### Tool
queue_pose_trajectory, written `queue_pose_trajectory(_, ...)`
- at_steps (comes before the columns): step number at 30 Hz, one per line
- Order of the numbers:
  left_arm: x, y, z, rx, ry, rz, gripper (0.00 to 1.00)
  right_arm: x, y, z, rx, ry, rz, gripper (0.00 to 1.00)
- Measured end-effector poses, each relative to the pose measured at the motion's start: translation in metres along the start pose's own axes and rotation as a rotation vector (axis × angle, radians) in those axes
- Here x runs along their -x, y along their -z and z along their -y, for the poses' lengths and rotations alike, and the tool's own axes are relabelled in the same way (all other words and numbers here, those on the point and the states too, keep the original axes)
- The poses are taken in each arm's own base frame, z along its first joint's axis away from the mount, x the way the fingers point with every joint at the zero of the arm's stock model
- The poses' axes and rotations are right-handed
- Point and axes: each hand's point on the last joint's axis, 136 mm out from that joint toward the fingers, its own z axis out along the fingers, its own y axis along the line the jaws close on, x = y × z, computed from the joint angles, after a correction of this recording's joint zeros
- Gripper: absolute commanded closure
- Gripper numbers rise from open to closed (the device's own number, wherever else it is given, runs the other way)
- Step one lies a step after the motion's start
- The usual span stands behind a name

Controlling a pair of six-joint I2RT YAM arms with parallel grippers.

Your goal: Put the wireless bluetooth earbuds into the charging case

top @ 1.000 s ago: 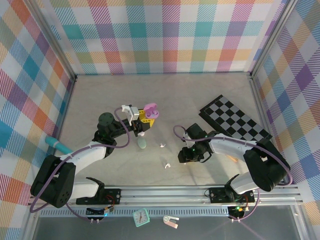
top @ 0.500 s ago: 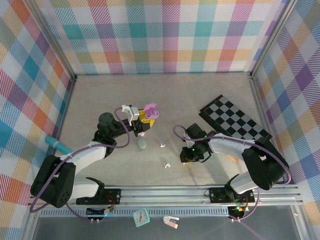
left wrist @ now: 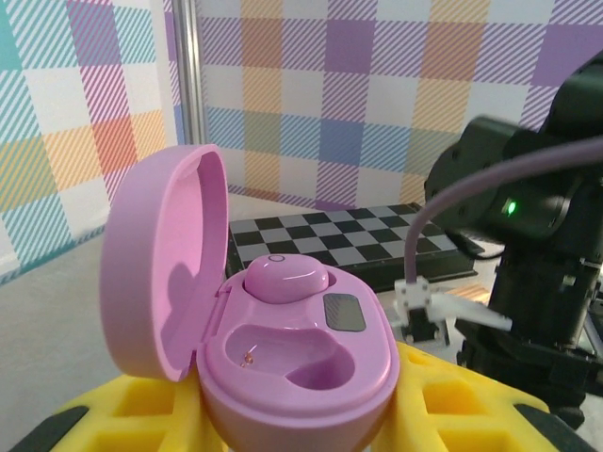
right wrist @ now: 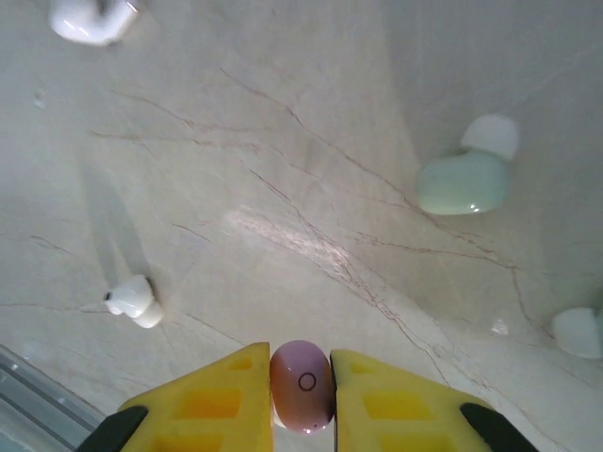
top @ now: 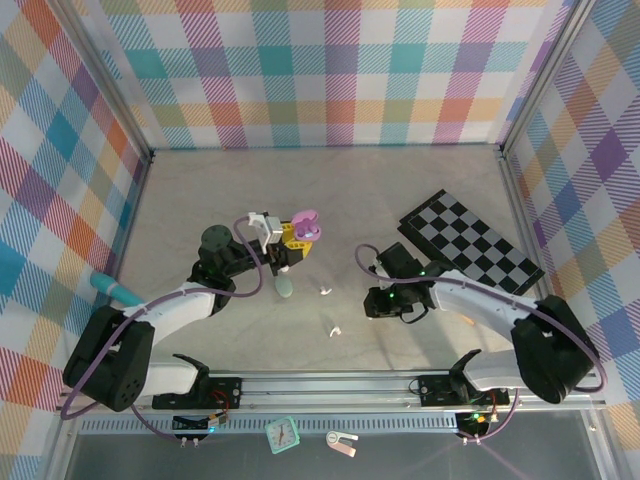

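My left gripper is shut on the base of a pale purple charging case, held above the table with its lid open. One purple earbud sits in the far slot. The near slot is empty. My right gripper is shut on a second pale purple earbud, pinched between the yellow fingers above the marble table top. The right arm stands just right of the case.
Two white earbuds lie on the table, seen from above as white earbuds. A mint green case rests under the left gripper. A checkerboard lies at the right, a teal object at the left wall.
My right gripper has shut on the purple earbud and risen a little off the table. The left gripper with the open case has shifted slightly toward the right.
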Motion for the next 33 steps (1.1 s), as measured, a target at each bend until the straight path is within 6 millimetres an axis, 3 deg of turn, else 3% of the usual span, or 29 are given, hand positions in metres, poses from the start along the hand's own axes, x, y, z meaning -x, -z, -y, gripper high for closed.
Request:
queue_pose_trajectory(16,-0.033,-0.029,0.017,-0.048,0.000,-0.089,0.81,0.076,0.091,-0.054,0.066,0.085,0.299,0.79)
queue_pose_trajectory(28,-0.045,-0.052,0.034,-0.096,-0.052,-0.164,0.81,0.105,0.127,-0.082,0.110,0.157,0.400,0.79)
queue_pose_trajectory(33,-0.049,-0.060,0.037,-0.098,-0.067,-0.180,0.81,0.117,0.127,-0.092,0.128,0.180,0.407,0.79)
